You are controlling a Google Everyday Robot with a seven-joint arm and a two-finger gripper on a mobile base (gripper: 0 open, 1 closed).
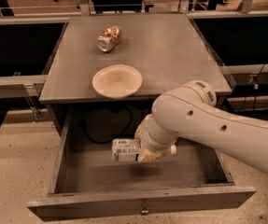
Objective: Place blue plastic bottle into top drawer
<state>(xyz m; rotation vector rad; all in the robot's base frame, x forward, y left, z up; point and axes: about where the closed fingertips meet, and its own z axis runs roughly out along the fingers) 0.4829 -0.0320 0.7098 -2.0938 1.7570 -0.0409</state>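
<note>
1. The robot arm (208, 125) is one of the largest things in view. It is a thick white limb that comes in from the right edge, where its base end is cut off. Its wrist bends down over the open drawer.
2. The grey table (171, 55) fills the middle, and its far edge meets a railing.
3. The top drawer (91, 171) is pulled well out beneath the table. The arm hides the right part of its floor, and its back lies in shadow.
4. A pale bowl (117, 80) sits upright near the table's front edge.
5. The blue plastic bottle (126, 150) lies level, just above the drawer floor and inside its walls, with a shadow beneath it. Its label end points left and its white cap pokes out to the right.
6. The gripper (148, 156) is mostly hidden under the wrist. Its tan pads (146, 157) are opening around the bottle's middle.
7. A gold-brown can (109, 38) lies on its side towards the back left of the table.
8. A dark cable (101, 136) loops at the drawer's shadowed rear.
9. A small knob (144, 212) is on the front panel.
</note>
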